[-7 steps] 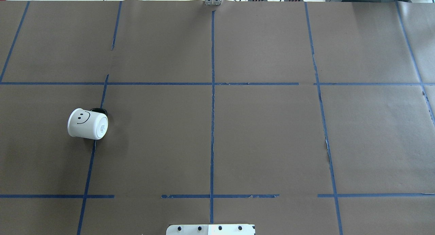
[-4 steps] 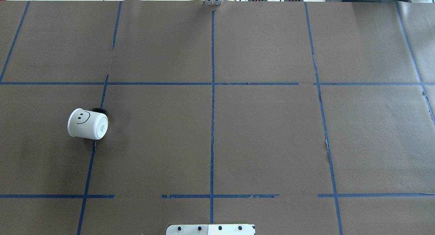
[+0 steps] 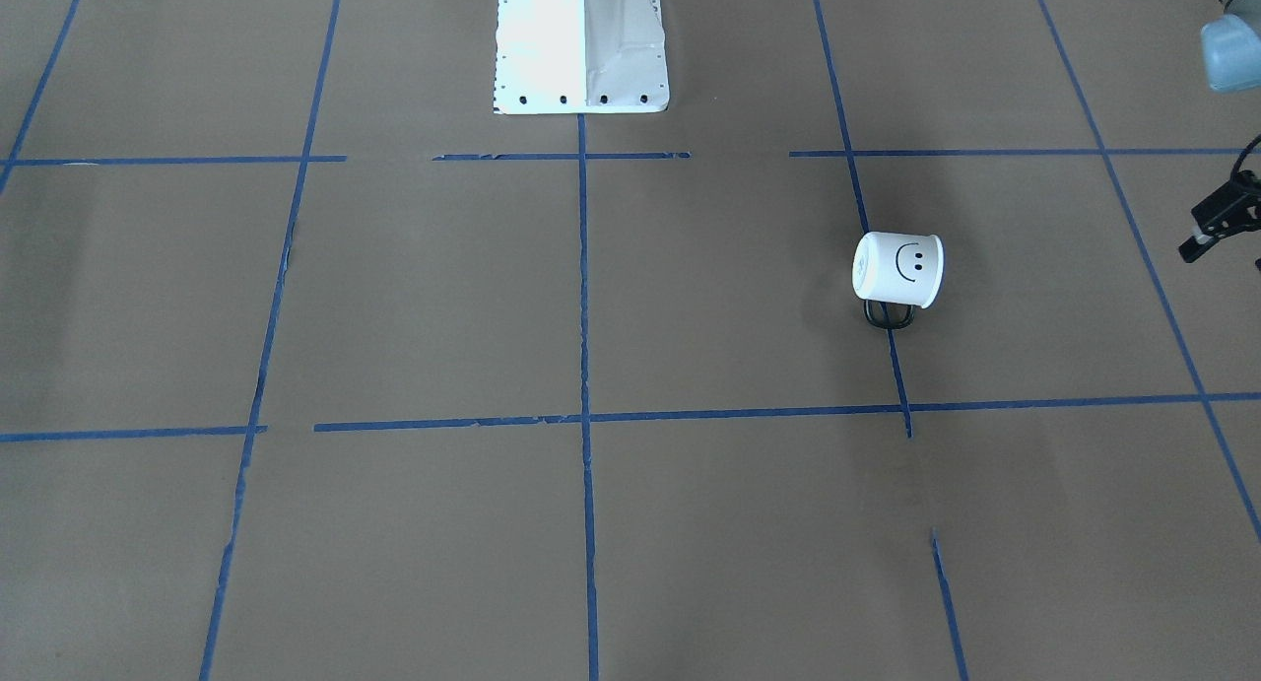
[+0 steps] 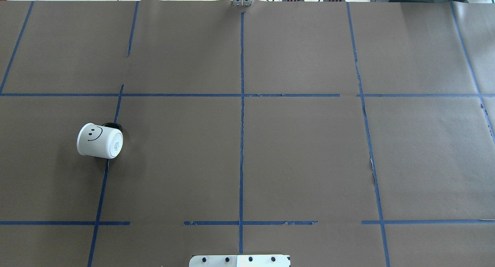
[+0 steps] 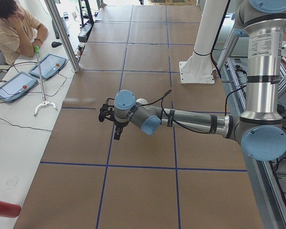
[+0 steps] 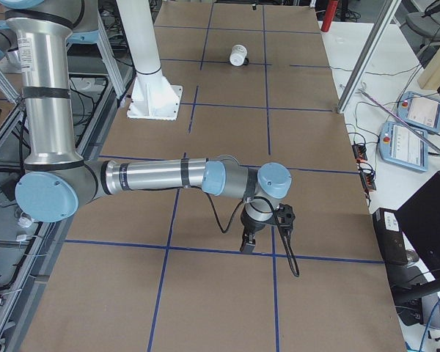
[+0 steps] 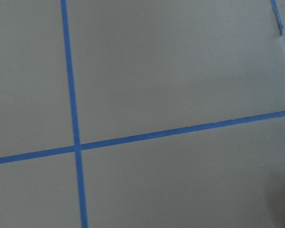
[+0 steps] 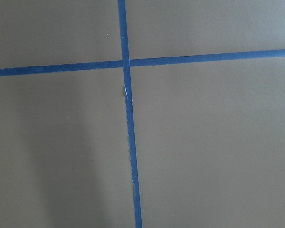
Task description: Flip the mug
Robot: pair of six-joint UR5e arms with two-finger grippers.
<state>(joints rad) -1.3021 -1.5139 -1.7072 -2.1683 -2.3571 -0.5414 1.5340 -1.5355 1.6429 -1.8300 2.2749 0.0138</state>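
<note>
The white mug (image 4: pixel 99 140) lies on its side on the brown paper at the left of the overhead view. Its smiley face points up, its base faces the table's middle, and its black handle rests on the table on the far side. It also shows in the front-facing view (image 3: pixel 896 268) and far off in the exterior right view (image 6: pixel 238 55). My left gripper (image 5: pixel 117 132) hangs above the table near the mug; it is open. My right gripper (image 6: pixel 247 243) hangs over the far end of the table; it is open. Both wrist views show only paper and tape.
Blue tape lines (image 4: pixel 241 124) divide the brown paper into squares. A white post's foot stands at the table's near edge. A person (image 5: pixel 12 28) sits beside tablets on the side table. A black part of the left arm (image 3: pixel 1220 220) shows at the front-facing view's right edge.
</note>
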